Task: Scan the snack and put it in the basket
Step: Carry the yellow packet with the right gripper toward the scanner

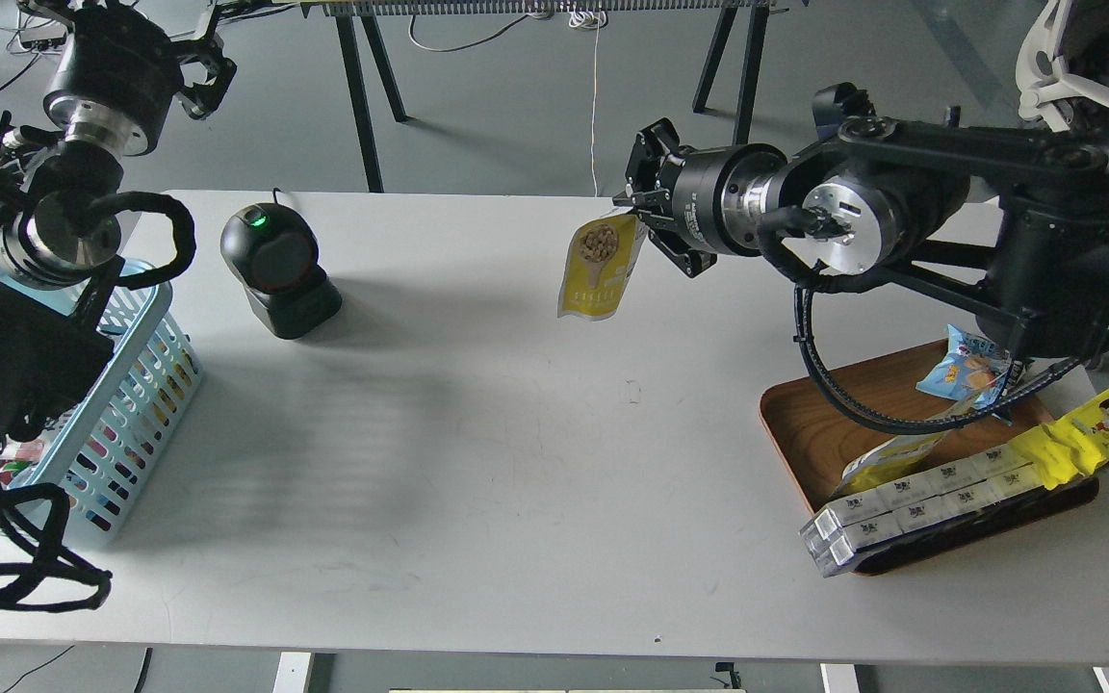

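My right gripper (633,207) is shut on the top edge of the snack (598,267), a flat yellow pouch with a pale upper part. The pouch hangs upright above the far middle of the table, well right of the black barcode scanner (277,269), whose window is dark with a green light on top. The light blue basket (121,399) stands at the table's left edge, partly hidden behind my left arm. My left gripper (198,58) is raised beyond the table's far left corner, empty; its fingers look spread.
A brown wooden tray (824,423) at the right holds a small blue packet (973,371), another yellow pouch (891,452), a long yellow cartoon-face wrapper (1089,428) and a row of white cartons (911,500). Black table legs stand behind.
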You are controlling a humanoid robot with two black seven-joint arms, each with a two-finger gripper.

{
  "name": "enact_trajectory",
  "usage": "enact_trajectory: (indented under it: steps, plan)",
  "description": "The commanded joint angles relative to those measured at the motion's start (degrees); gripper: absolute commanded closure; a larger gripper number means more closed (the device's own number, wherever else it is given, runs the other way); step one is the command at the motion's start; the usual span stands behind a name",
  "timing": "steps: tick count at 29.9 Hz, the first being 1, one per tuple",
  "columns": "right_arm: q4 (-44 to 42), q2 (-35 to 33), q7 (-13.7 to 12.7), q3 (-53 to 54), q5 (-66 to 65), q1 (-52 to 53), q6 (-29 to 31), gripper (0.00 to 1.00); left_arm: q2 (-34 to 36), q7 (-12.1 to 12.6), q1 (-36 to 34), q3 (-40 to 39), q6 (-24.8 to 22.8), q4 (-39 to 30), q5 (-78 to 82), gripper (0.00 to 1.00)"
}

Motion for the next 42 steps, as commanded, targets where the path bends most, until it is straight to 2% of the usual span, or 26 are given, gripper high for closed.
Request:
enact_trajectory:
  steps: [1, 13, 27, 31, 34, 36, 42]
  plan:
    - [-0.2, 4.2, 0.0, 0.0, 0.0, -1.4, -2.1, 1.00, 0.0, -0.2, 0.0, 0.0, -0.1, 0.0, 0.0, 0.00]
    - [-7.8, 21.1, 0.0, -0.1, -0.1, -3.3, -4.0, 1.00, 0.2, -0.3, 0.0, -0.1, -0.2, 0.0, 0.0, 0.00]
    - [-10.5, 21.1, -0.3, -1.0, -0.2, -3.5, -3.8, 0.97, 0.2, -0.4, 0.0, -0.1, -0.2, 0.0, 0.0, 0.00]
    - [-10.5, 21.1, -0.3, -0.9, -0.2, -3.4, -3.9, 0.87, 0.2, -0.4, 0.0, -0.1, -0.2, 0.0, 0.0, 0.00]
    - [-10.5, 21.1, -0.2, -1.0, -0.2, -3.3, -3.9, 0.73, 0.3, -0.4, 0.0, -0.1, -0.2, 0.0, 0.0, 0.00]
    - [-10.9, 21.1, -0.1, -1.0, -0.4, -3.2, -4.0, 0.56, 0.3, -0.4, 0.0, -0.1, -0.2, 0.0, 0.0, 0.00]
    - [-11.1, 21.1, 0.1, -0.8, -0.5, -2.6, -3.9, 0.37, 0.7, -0.2, 0.0, 0.0, -0.1, 0.0, 0.0, 0.00]
